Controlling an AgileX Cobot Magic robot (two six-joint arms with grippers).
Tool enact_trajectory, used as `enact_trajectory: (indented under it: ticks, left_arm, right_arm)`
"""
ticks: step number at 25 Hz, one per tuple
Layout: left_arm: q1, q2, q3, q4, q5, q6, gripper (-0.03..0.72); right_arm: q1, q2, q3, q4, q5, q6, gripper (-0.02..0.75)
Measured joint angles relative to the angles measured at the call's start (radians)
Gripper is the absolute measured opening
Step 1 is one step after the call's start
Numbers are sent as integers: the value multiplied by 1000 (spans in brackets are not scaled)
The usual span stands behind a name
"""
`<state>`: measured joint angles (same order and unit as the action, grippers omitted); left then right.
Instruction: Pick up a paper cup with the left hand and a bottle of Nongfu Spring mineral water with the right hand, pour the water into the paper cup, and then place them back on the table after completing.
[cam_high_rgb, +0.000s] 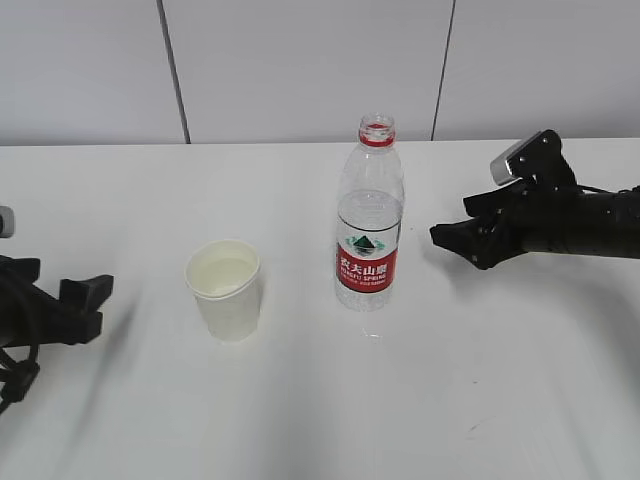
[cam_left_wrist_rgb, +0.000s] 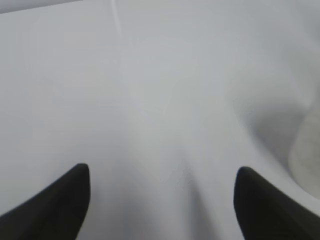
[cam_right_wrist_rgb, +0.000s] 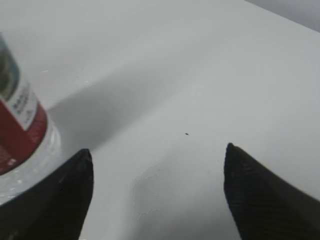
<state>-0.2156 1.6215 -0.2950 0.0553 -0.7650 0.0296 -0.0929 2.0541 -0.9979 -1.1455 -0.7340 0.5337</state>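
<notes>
Bottle (cam_high_rgb: 369, 220) stands uncapped just right of paper cup (cam_high_rgb: 226, 289) on table (cam_high_rgb: 480, 390); my left hand (cam_high_rgb: 85, 305) and right hand (cam_high_rgb: 462, 240) gape empty, so clumsy sideways nudges could topple either.

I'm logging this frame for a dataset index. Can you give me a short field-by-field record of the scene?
surface: white table
paper cup: upright, left of bottle, ungripped
water bottle: upright, uncapped, red label, ungripped
left gripper: open, empty, left of cup
right gripper: open, empty, right of bottle
cup contents: cannot tell
contact: neither gripper touches anything
</notes>
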Motion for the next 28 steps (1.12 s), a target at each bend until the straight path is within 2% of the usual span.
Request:
enact_trajectory:
  ticks: [6,11,16,23,25,28]
  left_arm:
    - [128,-30,-1,-1,10,0,545]
    - [151,-30,-76,-2,123,0,545]
    - [152,-30,-242,-2,413,0,545]
    - [153,-29,-502,4,903,0,545]
    - [153,-29,-574,14,1041,0,545]
    - [153,-29,-672,28,1218,0,545]
  right_arm:
    - [0,0,0,195,87,-2,596]
    - [0,0,-19,361,202,-4,594]
    - [0,-40,-115,392,534,-4,594]
    - [0,-91,-247,436,1132,-16,594]
    - [0,-91,-267,514,1258,-85,594]
    - [-2,-91,-301,732,1388,-272,591]
